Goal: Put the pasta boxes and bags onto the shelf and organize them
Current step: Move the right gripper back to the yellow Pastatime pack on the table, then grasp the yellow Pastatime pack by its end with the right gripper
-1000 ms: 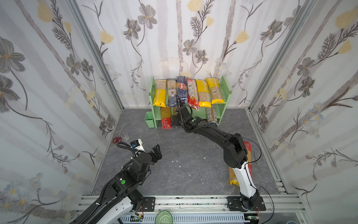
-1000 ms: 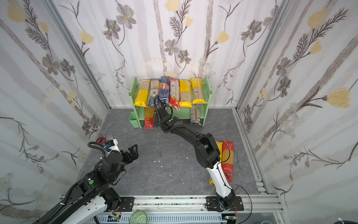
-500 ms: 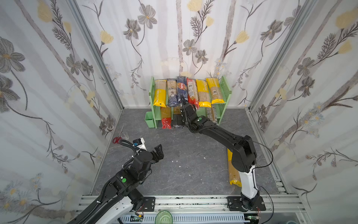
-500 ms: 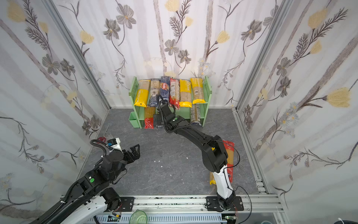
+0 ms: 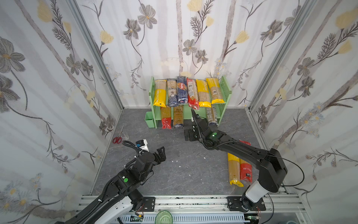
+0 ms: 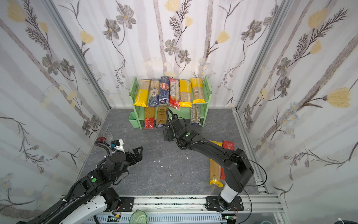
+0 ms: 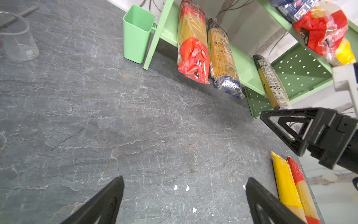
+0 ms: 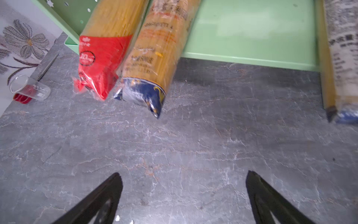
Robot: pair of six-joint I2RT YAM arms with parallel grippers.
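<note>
Left claw (image 7: 185,178) & right claw (image 8: 183,173) wide open, empty. Readable only in top views: navy Barilla box (image 5: 182,89) on shelf (image 5: 225,91) upper tier. Rt wrist: crinkly clear navy-ended bag (image 8: 155,58), veined grey bench (image 8: 193,145).

arms (image 5: 242,151): black links, white base segments | green status dots (image 5: 126,179) | black corrugated cables (image 5: 130,144)
</note>
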